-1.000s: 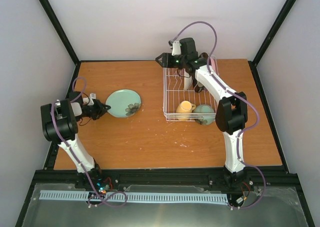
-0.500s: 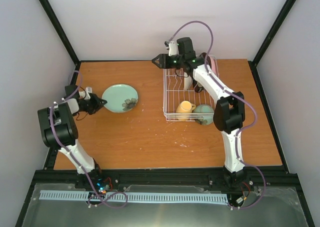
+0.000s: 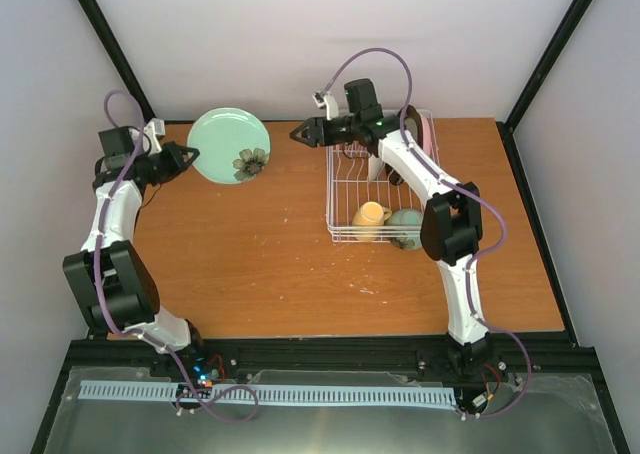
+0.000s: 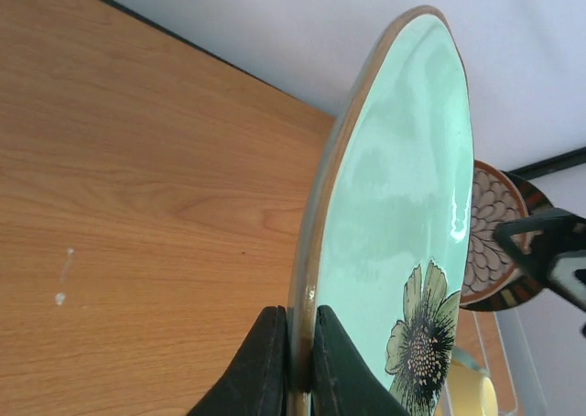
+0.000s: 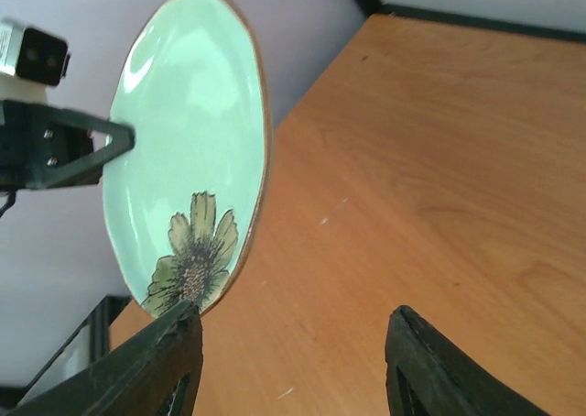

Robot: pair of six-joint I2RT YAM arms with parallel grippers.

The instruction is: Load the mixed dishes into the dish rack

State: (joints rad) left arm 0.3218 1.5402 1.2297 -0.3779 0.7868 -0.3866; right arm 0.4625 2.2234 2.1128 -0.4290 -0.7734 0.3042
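- The left gripper (image 4: 298,322) pinched the rim of the light teal plate (image 3: 228,145), holding it raised on edge over the far-left part of the table (image 3: 260,264), well apart from the dish rack (image 3: 341,236).
- The right gripper (image 3: 300,133) hung spread, pointing toward the plate.
- The plate looked glazed, stiff, breakable and probably slippery, so a second hold belonged squarely on the opposite rim.

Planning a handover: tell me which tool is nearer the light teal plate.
Left. The left tool grips the light teal plate by its rim; the right tool, open, sits short of the plate's opposite edge, apart from it.
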